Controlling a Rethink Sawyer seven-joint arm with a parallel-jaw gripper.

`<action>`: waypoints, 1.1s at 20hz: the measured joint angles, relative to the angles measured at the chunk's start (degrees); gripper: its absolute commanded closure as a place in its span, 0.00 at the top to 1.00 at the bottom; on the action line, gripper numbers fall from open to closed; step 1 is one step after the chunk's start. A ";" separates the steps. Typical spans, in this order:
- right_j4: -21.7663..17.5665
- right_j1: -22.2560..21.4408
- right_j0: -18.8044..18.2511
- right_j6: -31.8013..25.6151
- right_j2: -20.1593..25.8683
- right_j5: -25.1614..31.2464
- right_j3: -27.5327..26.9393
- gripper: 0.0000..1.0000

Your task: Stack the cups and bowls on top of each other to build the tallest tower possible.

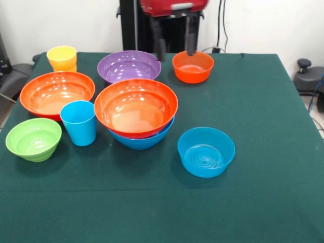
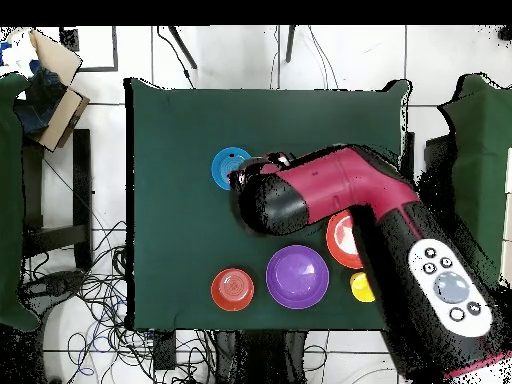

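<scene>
The green table (image 1: 263, 202) carries everything, and the red arm (image 2: 340, 195) hangs over its middle in the overhead view, hiding much of the pile there. In the front view the gripper (image 1: 175, 43) sits high at twelve o'clock, its two dark fingers (image 1: 159, 45) held apart with nothing between them.

The tower (image 1: 136, 114) so far is a large orange bowl (image 1: 135, 105) nested in a large blue bowl (image 1: 144, 140); it lies at about six o'clock from the gripper, nearer the camera. No cup tops it yet.

Loose pieces ring it: a second large orange bowl (image 1: 56, 93) at nine o'clock, the purple bowl (image 1: 129, 66) at twelve, the medium blue bowl (image 1: 206, 152) at four, the small orange bowl (image 1: 193, 66) at one and well behind the right finger, the ribbed green bowl (image 1: 33, 139) at eight. All of these look empty. The blue cup (image 1: 79, 122) stands upright, mouth up, just beside the tower at nine o'clock; the yellow cup (image 1: 62, 58) stands at ten.

The medium blue bowl is likely the nearest pick.
</scene>
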 measured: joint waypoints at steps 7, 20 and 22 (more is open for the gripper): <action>0.25 -0.47 6.03 0.02 -2.66 0.00 0.01 1.00; 7.63 -0.42 10.34 0.02 -7.15 0.36 -0.79 1.00; 7.93 -0.23 11.31 0.02 -8.36 0.55 -1.57 1.00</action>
